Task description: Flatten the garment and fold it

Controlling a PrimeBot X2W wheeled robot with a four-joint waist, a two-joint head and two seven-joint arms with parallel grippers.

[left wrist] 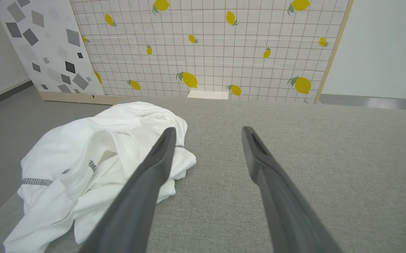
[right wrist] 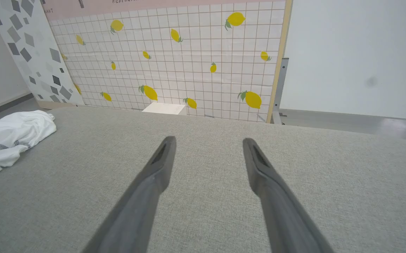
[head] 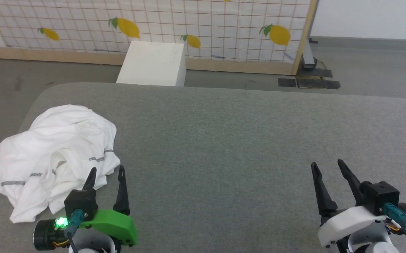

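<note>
A white garment (head: 53,158) is lying in a crumpled heap at the left edge of a grey fabric-covered table (head: 224,140), its folds bunching over one another and short runs of grey zigzag stitching showing along the seams on its near side. Part of the cloth is draping toward the table's left rim.

The left gripper (head: 107,169), mounted on a bright green bracket, is sitting at the near left with its two dark fingers spread wide and gripping nothing. Its left finger is lining up with the heap's near right corner, while its right finger is pointing over bare table. That left finger is not touching the cloth.

The right gripper (head: 326,163), on a white bracket, is resting well apart from the garment at the near right, its fingers likewise standing wide apart and holding nothing, with only grey table surface between and beyond them.

Past the table's far edge, a white rectangular box (head: 153,63) is standing on the floor against a tiled panel (head: 224,28) printed with yellow lemons.
</note>
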